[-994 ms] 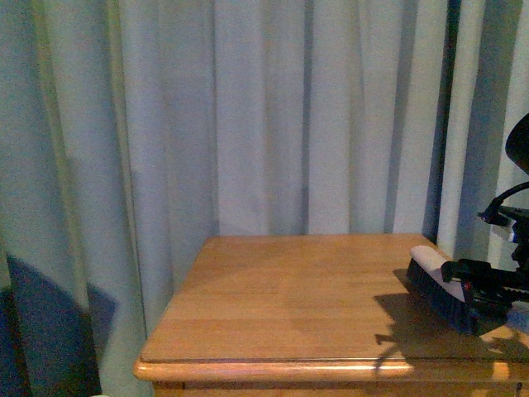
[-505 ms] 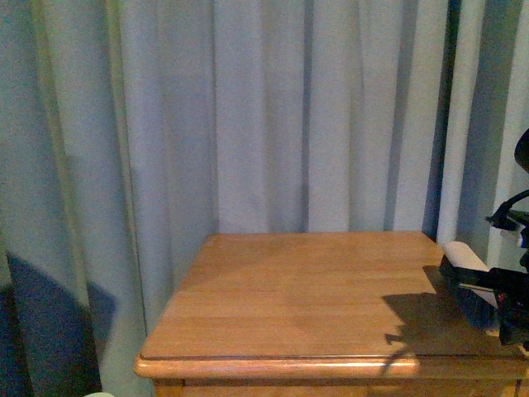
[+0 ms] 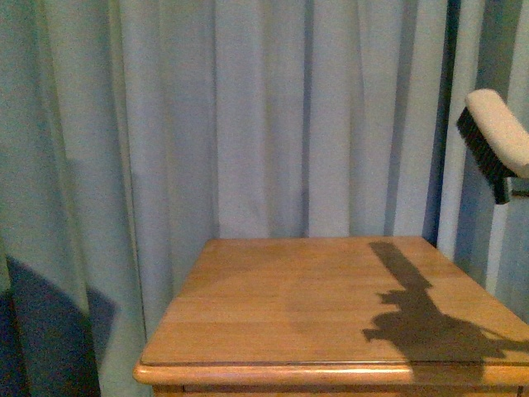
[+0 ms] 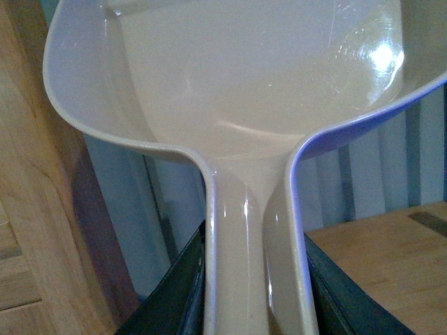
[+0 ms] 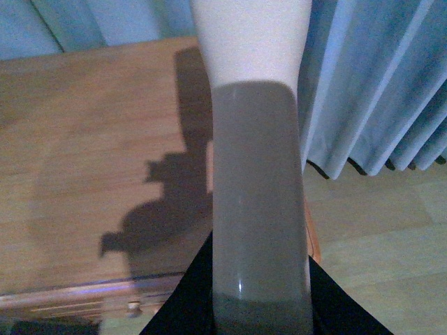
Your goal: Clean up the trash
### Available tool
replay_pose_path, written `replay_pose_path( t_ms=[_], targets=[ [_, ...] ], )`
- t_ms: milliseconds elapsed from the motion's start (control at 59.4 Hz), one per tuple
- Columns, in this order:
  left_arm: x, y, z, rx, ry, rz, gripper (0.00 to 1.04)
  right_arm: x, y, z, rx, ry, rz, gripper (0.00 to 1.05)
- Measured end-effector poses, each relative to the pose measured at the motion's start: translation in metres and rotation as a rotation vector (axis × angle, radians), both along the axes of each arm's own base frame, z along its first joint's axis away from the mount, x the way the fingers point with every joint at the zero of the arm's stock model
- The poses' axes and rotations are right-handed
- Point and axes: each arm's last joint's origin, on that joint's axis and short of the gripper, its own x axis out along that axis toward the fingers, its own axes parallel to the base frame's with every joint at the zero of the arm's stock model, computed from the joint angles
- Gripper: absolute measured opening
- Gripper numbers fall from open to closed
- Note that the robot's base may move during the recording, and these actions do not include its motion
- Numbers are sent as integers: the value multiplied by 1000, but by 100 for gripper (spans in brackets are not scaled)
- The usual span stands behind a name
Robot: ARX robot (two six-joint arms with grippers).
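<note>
No trash in view: none on table [image 3: 314,306], none in dustpan [image 4: 244,84] bowl as shown. Handle clamped in left claw [image 4: 255,300]. Brush [image 3: 496,136] clamped in right claw [image 5: 260,307], held high near curtain [image 3: 248,124]. Risk: bristles snag curtain; wad may lie unseen off the table.

brush [image 3: 494,139] above table [image 3: 297,318] right, curtain [image 3: 248,116] behind

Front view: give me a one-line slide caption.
A dark-bristled brush hangs high at the right edge over a wooden table, a long shadow on its top, pale curtain behind.
</note>
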Motion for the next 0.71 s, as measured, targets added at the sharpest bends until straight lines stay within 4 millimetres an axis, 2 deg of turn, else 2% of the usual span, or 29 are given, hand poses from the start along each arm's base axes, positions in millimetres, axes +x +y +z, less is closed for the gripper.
replay_pose_path(
  t_ms=[286, 488, 707],
  targets=[
    [0, 0, 0, 0, 0, 0, 28, -76, -8, 19, 21, -157, -20, 18],
    [0, 0, 0, 0, 0, 0, 28, -102, -12, 23, 3, -213, -55, 18],
    [0, 0, 0, 0, 0, 0, 28, -114, -7, 31, -37, -284, -49, 18]
  ],
)
